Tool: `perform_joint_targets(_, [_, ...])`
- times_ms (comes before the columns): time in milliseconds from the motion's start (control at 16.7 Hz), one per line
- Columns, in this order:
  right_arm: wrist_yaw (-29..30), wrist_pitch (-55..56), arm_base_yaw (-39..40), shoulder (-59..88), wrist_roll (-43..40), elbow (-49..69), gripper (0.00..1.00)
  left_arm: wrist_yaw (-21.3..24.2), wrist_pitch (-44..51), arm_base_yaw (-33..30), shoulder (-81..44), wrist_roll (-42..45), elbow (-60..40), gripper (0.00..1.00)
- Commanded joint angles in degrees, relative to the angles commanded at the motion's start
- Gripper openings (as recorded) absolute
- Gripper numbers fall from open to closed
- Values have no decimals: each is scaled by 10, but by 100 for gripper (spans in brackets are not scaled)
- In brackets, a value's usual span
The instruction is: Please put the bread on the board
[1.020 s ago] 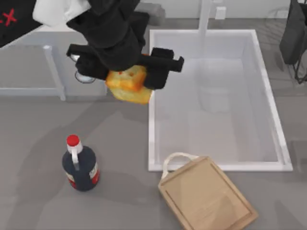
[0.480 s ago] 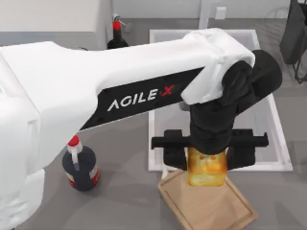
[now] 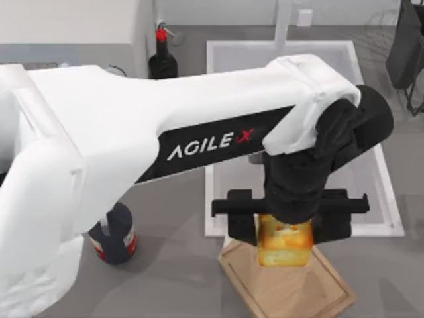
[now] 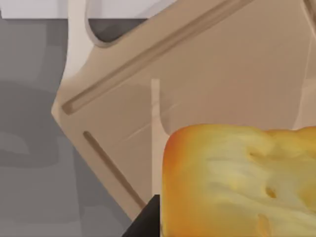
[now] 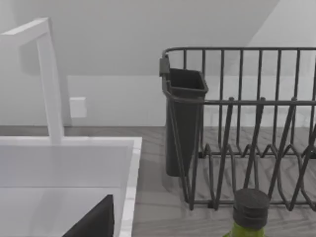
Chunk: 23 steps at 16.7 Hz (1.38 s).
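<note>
My left gripper holds the bread tight between its fingers, over the board near its handle end. The board lies at the counter's front edge, beside the sink. My right arm stays parked; its fingers I cannot tell.

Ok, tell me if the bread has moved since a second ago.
Yes. The bread, in the left claw, went from beside the sink's far left corner to over the board.

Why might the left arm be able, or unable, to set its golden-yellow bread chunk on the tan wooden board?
Probably able: the left gripper holds the golden-yellow bread chunk directly over the tan wooden board, with nothing between them.
</note>
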<state>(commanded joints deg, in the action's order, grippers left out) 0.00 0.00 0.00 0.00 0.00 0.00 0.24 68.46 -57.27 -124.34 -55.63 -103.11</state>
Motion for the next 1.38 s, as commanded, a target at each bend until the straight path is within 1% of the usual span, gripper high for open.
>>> perform_joint_targets(240, [0,0,0,0,0,0,100,0,-12,0,-4,0,10,0])
perform_joint_targets(840, [0,0,0,0,0,0,100,0,-84,-2,-16,0,60,0])
perform_joint_targets(1200, [0,0,0,0,0,0,100,-1,-90,-2,-23,-1,68,0])
perform_joint_targets(1380, [0,0,0,0,0,0,100,-1,-90,-2,-23,-1,68,23])
